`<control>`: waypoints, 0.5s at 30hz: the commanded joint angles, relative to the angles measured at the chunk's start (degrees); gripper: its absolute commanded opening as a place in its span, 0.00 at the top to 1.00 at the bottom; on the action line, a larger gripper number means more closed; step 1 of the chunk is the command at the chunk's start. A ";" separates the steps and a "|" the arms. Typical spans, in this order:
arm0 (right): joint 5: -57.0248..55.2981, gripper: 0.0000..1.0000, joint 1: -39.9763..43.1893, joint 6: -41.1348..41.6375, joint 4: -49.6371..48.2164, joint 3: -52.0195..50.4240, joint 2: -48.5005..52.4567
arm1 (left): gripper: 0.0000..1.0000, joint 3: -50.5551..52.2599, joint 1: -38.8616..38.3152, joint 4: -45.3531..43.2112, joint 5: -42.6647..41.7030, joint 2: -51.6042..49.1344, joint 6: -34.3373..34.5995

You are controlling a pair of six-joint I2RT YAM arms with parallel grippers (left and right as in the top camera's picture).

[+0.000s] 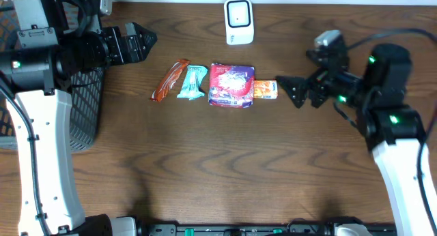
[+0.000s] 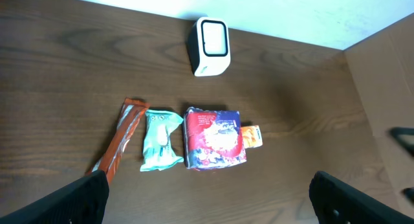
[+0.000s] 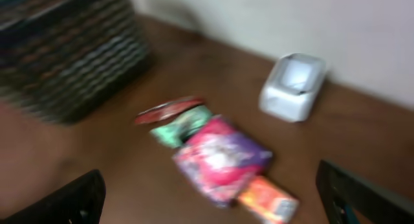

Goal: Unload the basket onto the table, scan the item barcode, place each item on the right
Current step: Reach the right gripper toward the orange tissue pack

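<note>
Black mesh basket point(image 1: 85, 106) sits at the far left of the tabletop point(image 1: 205, 168). Left fingers point(image 1: 142, 37) are spread wide and empty, just right of the basket's top edge. Items lie in a row mid-tabletop: brown bar wrapper point(image 1: 170, 80), teal packet point(image 1: 192, 82), red-purple pouch point(image 1: 231, 84), and small orange packet point(image 1: 265, 90) touching the pouch. White barcode scanner point(image 1: 239, 22) stands behind the pouch, apart from the row. Right fingers point(image 1: 287, 84) are wide and empty, with the tips high above the table.

Packets point(image 3: 222, 160) blurred (right wrist view).
</note>
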State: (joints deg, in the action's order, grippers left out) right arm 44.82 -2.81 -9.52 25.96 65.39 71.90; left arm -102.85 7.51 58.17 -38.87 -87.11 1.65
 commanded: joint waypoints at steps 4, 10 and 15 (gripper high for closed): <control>19.10 0.01 0.22 -0.11 0.31 0.94 7.15 | 0.02 -0.24 0.13 -0.02 -0.55 -0.22 -0.13; 18.62 0.01 -1.18 1.49 -1.33 0.94 11.17 | 0.02 -0.22 0.13 -0.02 -0.55 -0.22 -0.13; 0.07 0.01 -1.81 13.81 -0.35 0.94 11.80 | 0.02 -0.22 0.13 -0.02 -0.55 -0.22 -0.13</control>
State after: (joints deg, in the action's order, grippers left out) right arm 56.23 -4.10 -4.51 24.95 65.39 83.59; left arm -102.85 7.51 58.17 -38.87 -87.11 1.65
